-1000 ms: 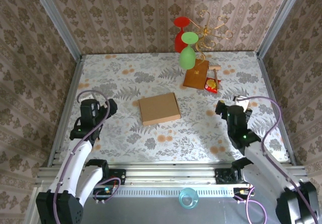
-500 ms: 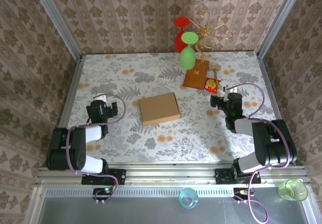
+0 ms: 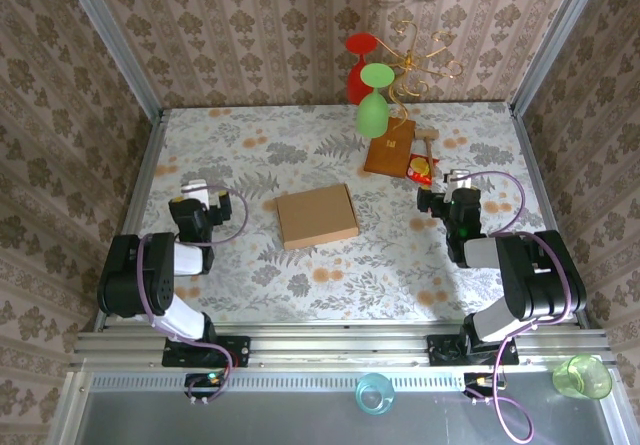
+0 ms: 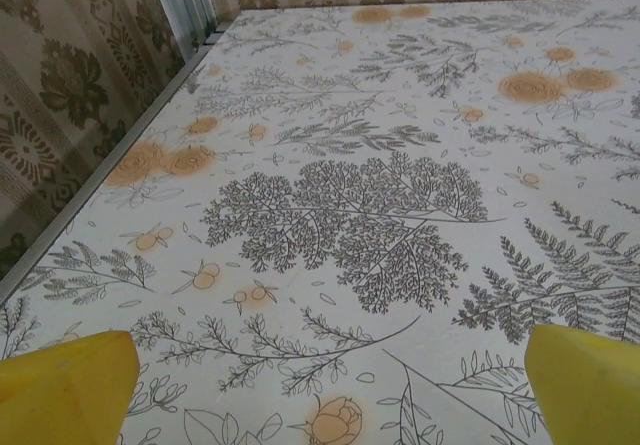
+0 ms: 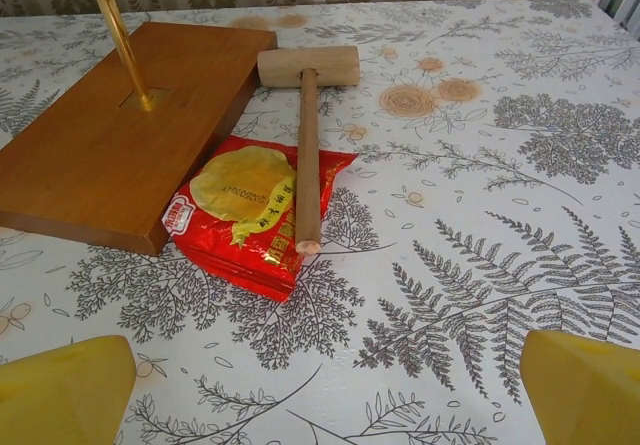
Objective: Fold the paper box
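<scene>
The plain light-brown, squarish cardboard paper box (image 3: 316, 216) lies closed and flat near the middle of the floral-patterned table (image 3: 250, 155), well apart from both arms. Its top face is up and unmarked. It sits a little askew to the table's edges: its slightly longer side runs roughly left to right, with the right end turned a touch toward the far edge. The left arm is folded low near the left edge, its hand (image 3: 196, 197) aimed toward the far edge. In the left wrist view the yellow fingertips (image 4: 62, 390) stand at the two bottom corners of the picture, spread wide with only bare table between them. The right arm is folded in the same way near the right edge. Its hand (image 3: 455, 195) also points toward the far edge, with its yellow fingertips (image 5: 60, 393) spread wide and holding nothing. Just ahead of it lie a red and yellow snack packet (image 5: 250, 215) and a wooden mallet (image 5: 306, 115) whose handle rests across the packet. The packet touches the brown wooden base board (image 5: 110, 145), which holds a gold wire stem.
</scene>
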